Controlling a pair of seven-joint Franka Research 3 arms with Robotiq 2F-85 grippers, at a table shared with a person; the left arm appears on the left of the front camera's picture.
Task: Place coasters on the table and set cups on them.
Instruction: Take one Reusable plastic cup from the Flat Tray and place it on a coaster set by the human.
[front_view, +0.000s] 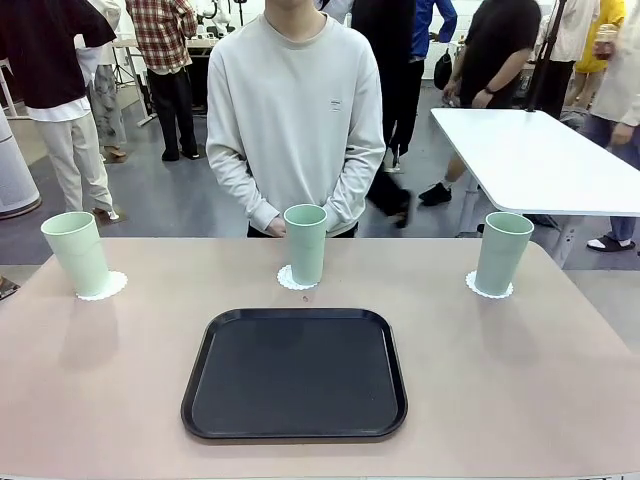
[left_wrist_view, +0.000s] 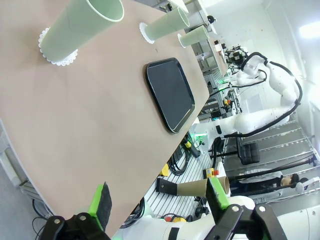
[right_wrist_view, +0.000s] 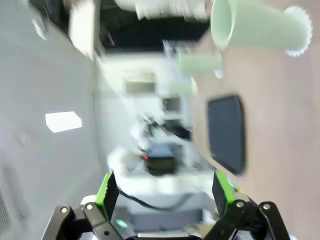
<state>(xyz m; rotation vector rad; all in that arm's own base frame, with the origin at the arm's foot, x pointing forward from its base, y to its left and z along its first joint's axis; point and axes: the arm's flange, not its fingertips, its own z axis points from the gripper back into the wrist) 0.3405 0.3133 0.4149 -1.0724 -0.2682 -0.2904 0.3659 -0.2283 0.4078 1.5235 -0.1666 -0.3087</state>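
Cups (front_view: 305, 243) upright on coasters (front_view: 292, 279)

Honestly nothing readable here. The only thing close to print is a tiny dark mark on the chest of the person's pale sweatshirt (front_view: 337, 104) in the front view, and it's way too small to make out any letters. The cups (front_view: 305, 243), the coasters (front_view: 297, 279) and the black tray (front_view: 295, 372) are all plain, no logos or labels on them. The right wrist view is too blurred to pick out any writing, and the gear in the background of the left wrist view has no lettering I can read either.
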